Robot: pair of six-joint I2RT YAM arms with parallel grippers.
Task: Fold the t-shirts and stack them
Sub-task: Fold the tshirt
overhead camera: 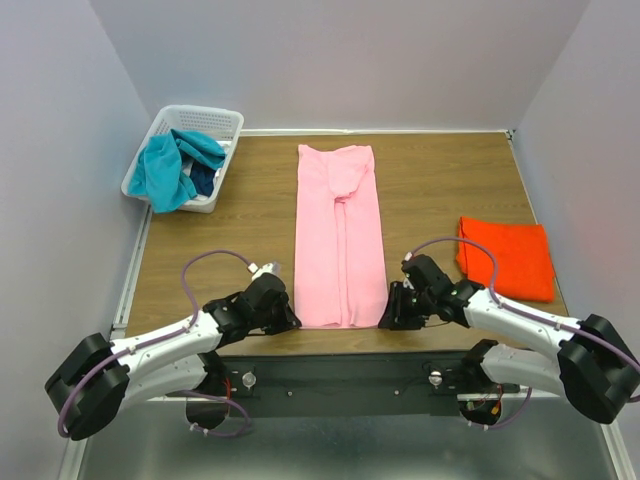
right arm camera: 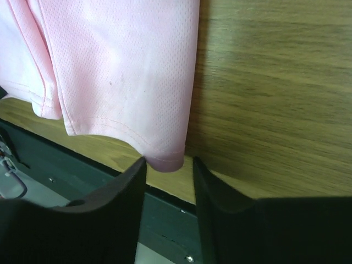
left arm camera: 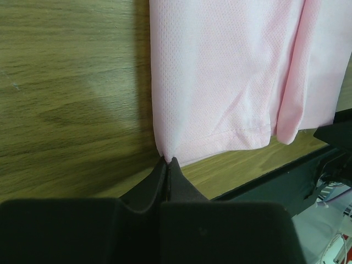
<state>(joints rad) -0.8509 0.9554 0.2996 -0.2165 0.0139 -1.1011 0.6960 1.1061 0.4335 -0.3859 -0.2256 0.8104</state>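
Step in hand: the crosswise fold of the pink t-shirt (overhead camera: 340,240), which lies as a long strip on the table (overhead camera: 440,180). My left gripper (left arm camera: 168,161) is clenched on the near-left hem corner. The right gripper (right arm camera: 169,160) is released, straddling the near-right corner — I judge it must close before both lift the hem toward the collar.

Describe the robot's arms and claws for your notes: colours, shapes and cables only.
Both the left arm and the right arm have white links between rounded black joint housings. A purple cable loops along each. The left claw and right claw have matte black fingers tapering to narrow tips.
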